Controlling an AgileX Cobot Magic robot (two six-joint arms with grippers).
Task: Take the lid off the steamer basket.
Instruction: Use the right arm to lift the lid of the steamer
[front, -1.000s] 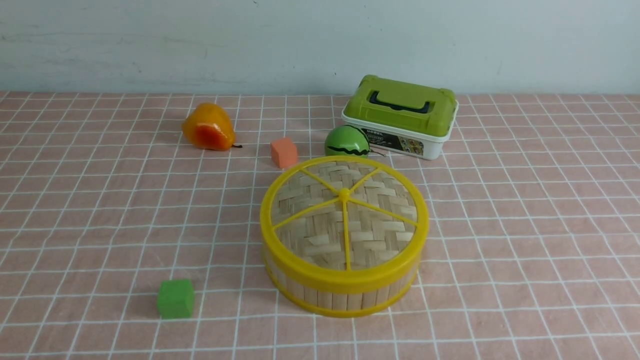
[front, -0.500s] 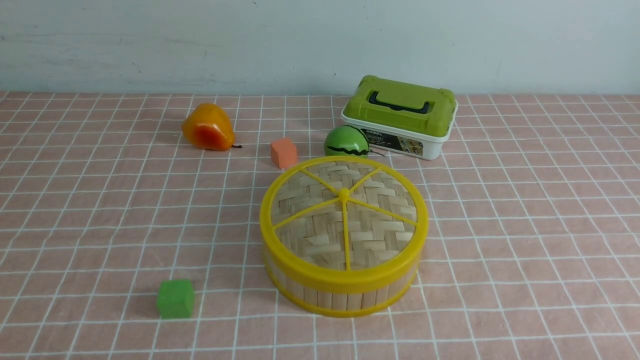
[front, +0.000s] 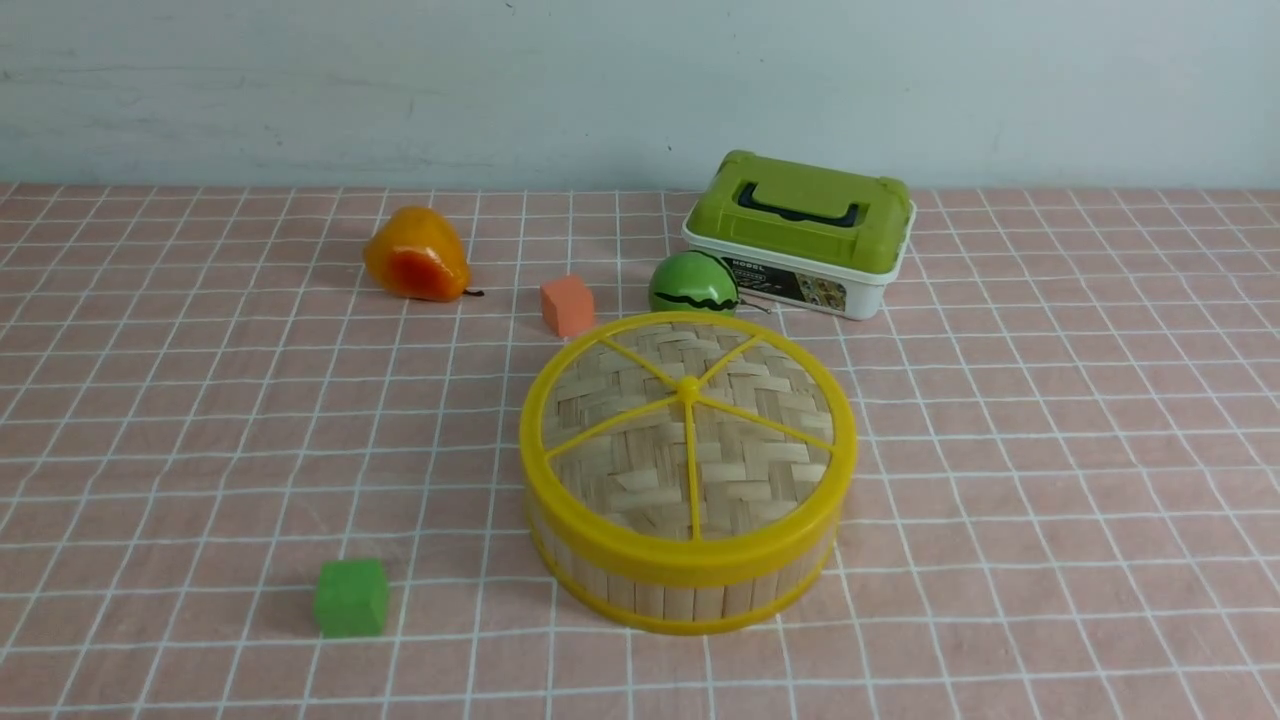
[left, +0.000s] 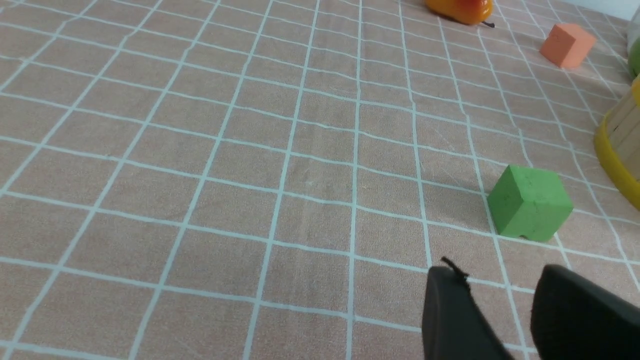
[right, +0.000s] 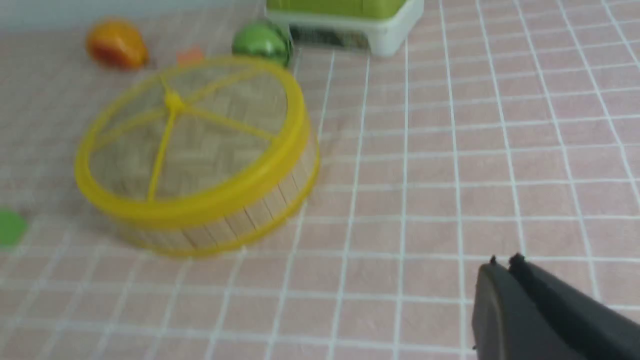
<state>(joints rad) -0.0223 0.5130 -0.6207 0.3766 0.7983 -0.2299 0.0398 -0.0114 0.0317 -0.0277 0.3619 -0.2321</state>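
So the lid (front: 620, 475) is a round disc of woven pale bamboo with a yellow rim, five yellow spokes and a little centre knob (kinda like a wheel, honestly). It's sitting flat on the steamer basket (front: 678, 602), which is shallow and upright, with pale slat walls and a yellow bottom rim.

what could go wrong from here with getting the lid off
The lid sits snugly on the basket, so the basket might lift along with it. The right pincer is shut and would probably have to open before gripping the small knob. The toy watermelon is close behind the rim and could get knocked.
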